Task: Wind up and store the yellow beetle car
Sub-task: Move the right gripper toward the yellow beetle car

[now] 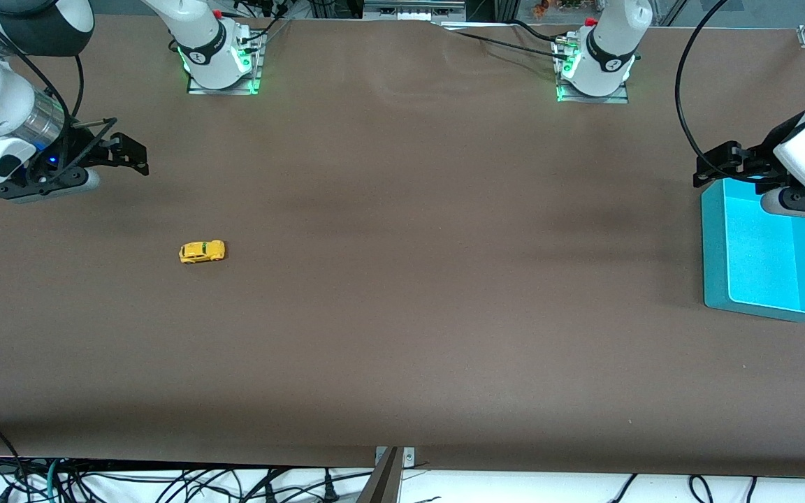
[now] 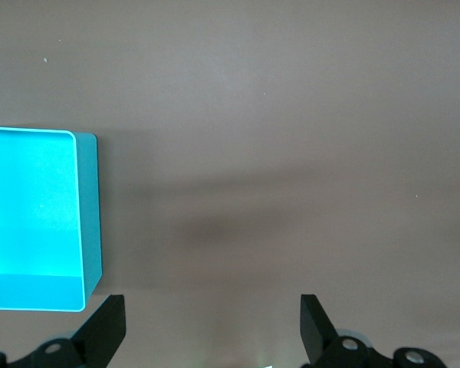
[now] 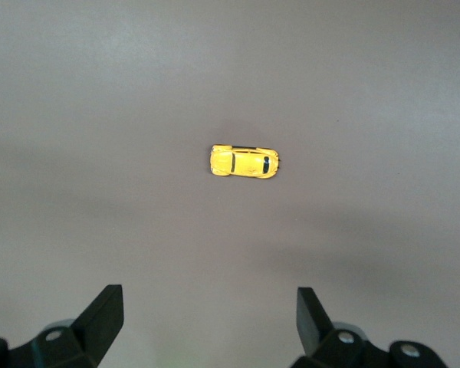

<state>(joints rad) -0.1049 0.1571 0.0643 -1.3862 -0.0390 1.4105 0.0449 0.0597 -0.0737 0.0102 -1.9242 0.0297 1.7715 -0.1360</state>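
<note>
The yellow beetle car (image 1: pixel 202 251) stands alone on the brown table toward the right arm's end; in the right wrist view the car (image 3: pixel 244 162) lies on bare table, well clear of the fingers. My right gripper (image 1: pixel 123 155) hangs open and empty over the table, off to one side of the car; its two black fingertips (image 3: pixel 106 310) stand wide apart around nothing (image 3: pixel 208 307). My left gripper (image 1: pixel 724 164) is open and empty above the corner of the turquoise bin (image 1: pixel 773 255), with only bare table between its fingers (image 2: pixel 212 314).
The turquoise bin (image 2: pixel 88 207) sits at the left arm's end of the table with nothing in it. Both arm bases (image 1: pixel 217 52) (image 1: pixel 595 63) stand along the table's edge farthest from the front camera. Cables hang below the near edge.
</note>
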